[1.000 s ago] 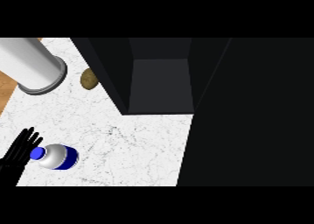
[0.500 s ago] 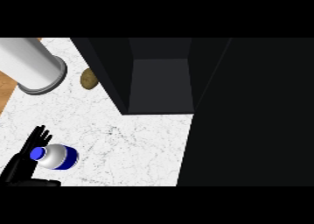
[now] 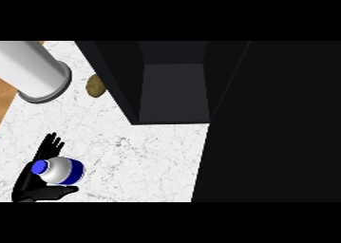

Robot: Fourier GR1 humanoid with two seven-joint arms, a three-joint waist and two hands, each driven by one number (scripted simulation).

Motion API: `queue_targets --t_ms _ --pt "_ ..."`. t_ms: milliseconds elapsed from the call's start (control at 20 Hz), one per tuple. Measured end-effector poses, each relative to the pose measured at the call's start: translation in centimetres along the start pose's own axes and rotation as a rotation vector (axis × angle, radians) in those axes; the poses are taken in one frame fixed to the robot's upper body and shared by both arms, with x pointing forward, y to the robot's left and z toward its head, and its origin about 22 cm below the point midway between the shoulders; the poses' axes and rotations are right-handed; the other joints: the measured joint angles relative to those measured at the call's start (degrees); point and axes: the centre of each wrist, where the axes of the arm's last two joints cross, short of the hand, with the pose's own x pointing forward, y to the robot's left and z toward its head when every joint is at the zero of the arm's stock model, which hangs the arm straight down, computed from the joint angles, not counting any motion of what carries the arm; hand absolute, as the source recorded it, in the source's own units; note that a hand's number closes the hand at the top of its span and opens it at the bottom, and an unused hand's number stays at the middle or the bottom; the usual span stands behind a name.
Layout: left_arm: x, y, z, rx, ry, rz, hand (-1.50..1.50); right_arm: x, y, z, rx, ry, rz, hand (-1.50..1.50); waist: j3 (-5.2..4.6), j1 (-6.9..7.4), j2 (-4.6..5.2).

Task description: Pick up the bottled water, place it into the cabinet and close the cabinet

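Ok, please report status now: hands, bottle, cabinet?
Left hand open around bottled water, fingers behind, thumb in front. Right hand not visible. Cabinet open; potato beside it, off the path.

There is one view only — the head view, set high above the kitchen counter and facing steeply down at its white marbled top (image 3: 145, 156). The near edge of the scene lies along the bottom, the far edge along the top. At the far left it takes in a grey cylinder (image 3: 29, 71) and a strip of wooden floor (image 3: 1, 99); the open dark cabinet (image 3: 173, 85) fills the far middle, looked into from above — its dark mass covers the whole right side. No second view shares any part of the scene.
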Motion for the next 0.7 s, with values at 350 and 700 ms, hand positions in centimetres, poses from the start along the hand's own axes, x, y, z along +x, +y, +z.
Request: queue_targets --t_ms 350,700 --pt "-0.5 -1.4 -1.4 0.005 -0.040 0.039 1.50 0.0 -0.2 0.0 0.004 -0.006 0.019 -1.50 0.02 -0.04 0.01" --pt "0.4 -2.1 -3.1 -0.091 -0.094 -0.015 1.50 0.0 -0.1 -0.2 -0.002 -0.009 0.009 -1.50 0.15 0.13 -0.16"
